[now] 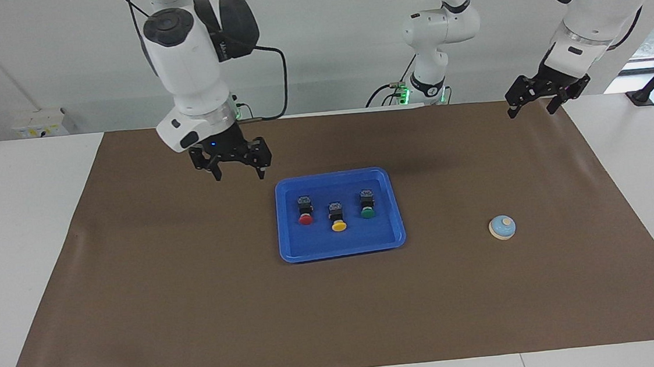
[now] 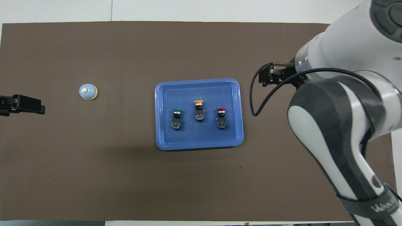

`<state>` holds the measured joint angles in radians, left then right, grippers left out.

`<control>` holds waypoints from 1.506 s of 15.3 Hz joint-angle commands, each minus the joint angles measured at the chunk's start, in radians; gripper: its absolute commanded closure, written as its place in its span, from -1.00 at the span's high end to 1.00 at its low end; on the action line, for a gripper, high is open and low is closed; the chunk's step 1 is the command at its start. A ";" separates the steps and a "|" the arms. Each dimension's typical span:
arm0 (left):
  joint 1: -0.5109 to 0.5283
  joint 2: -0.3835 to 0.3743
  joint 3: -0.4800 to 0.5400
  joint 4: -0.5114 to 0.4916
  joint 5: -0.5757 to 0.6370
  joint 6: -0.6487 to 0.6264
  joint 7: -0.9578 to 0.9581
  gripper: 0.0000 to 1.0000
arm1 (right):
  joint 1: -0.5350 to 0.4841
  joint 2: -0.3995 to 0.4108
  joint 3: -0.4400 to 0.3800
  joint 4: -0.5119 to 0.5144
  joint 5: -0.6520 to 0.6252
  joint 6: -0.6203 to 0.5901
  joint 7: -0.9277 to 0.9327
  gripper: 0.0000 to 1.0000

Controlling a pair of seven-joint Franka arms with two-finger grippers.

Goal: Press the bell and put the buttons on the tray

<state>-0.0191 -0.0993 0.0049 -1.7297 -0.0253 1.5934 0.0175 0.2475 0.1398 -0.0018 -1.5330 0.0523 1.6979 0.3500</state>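
The blue tray lies mid-mat; it also shows in the overhead view. On it lie three buttons: red, yellow and green. The light-blue bell stands on the mat toward the left arm's end. My right gripper is open and empty, up in the air over the mat beside the tray's corner at the right arm's end. My left gripper is open and empty, raised over the mat's edge at the left arm's end.
A brown mat covers most of the white table. The left arm's white base stands at the robots' end of the table. The right arm's cable hangs beside the tray.
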 commanded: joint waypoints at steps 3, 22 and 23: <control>-0.001 -0.002 0.004 0.002 -0.008 -0.013 0.012 1.00 | -0.143 -0.103 0.011 -0.021 -0.003 -0.127 -0.216 1.00; 0.007 0.013 0.004 -0.068 0.019 0.163 0.007 -1.00 | -0.320 -0.206 0.016 -0.041 -0.071 -0.248 -0.453 1.00; 0.007 0.041 0.003 -0.068 0.019 0.180 0.006 -1.00 | -0.320 -0.206 0.016 -0.041 -0.071 -0.248 -0.451 1.00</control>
<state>-0.0174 -0.0865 0.0079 -1.7788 -0.0201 1.7301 0.0175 -0.0486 -0.0424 -0.0051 -1.5320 -0.0066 1.4216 -0.0890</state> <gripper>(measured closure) 0.454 0.000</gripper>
